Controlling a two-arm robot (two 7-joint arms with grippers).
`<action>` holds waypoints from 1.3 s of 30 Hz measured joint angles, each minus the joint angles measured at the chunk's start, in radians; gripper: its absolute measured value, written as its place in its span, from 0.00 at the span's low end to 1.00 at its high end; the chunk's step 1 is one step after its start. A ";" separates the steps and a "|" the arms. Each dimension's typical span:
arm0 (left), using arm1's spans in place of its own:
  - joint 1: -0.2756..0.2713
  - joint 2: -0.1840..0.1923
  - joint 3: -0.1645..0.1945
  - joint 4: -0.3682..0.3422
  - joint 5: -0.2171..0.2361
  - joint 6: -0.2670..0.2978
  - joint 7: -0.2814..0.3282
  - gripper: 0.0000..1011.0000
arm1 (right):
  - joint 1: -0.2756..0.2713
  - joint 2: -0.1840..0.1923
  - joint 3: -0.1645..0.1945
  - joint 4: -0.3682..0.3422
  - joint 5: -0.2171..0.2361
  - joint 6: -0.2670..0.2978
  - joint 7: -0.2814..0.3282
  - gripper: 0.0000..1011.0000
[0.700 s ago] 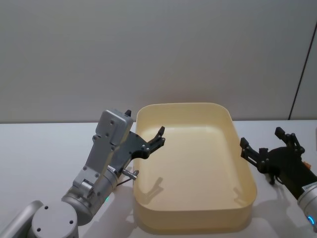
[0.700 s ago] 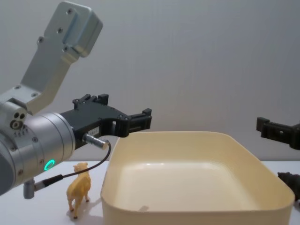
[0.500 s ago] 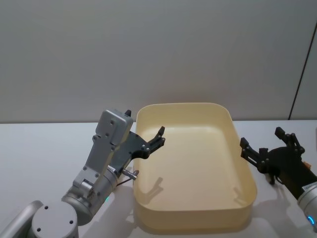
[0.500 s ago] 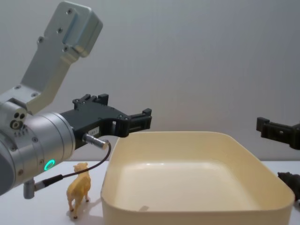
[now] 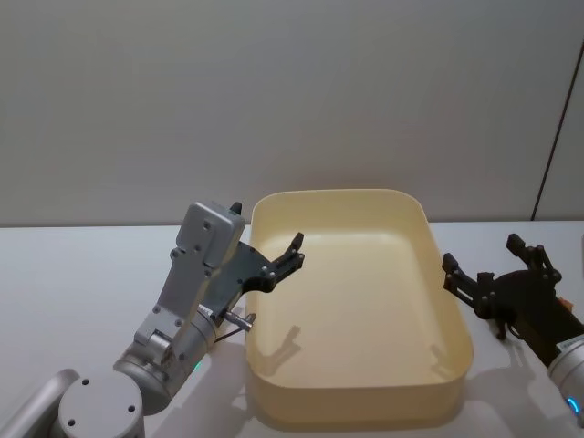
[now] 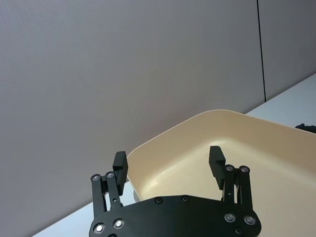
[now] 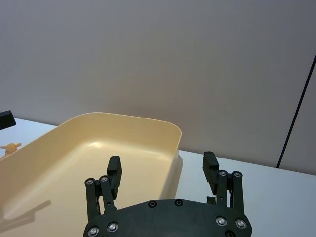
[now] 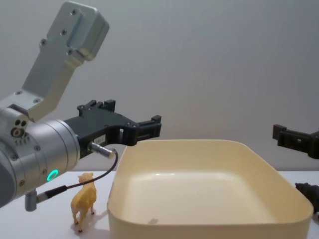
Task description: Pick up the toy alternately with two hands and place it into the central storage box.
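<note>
Watching from my console, I saw the left gripper point(image 5: 297, 251) hanging over the left rim of the central storage box point(image 5: 338, 193), its fingers point(image 6: 120, 161) spread wide with only air between them (the green ring light glowed on that arm). The right gripper point(image 5: 482, 256) sat outside the box, just beside its right wall and above the white table point(image 5: 73, 274), and its fingers point(image 7: 209, 163) were parted too.

From the chest camera, a yellow animal toy point(image 8: 83, 201) stood upright on the table, close beside the box's near left corner and beneath the left arm. A dark toy point(image 8: 308, 190) lay on the table right of the box, cut off by the edge, so I could not make out its kind.
</note>
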 joint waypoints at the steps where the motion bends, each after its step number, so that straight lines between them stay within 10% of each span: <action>1: 0.000 0.000 0.000 0.000 0.000 0.000 0.000 0.99 | 0.000 0.000 0.000 0.000 0.000 0.000 0.000 0.99; 39: 0.000 0.000 0.000 0.000 0.000 0.000 0.000 0.99 | 0.000 0.000 0.000 0.000 0.000 0.000 0.000 0.99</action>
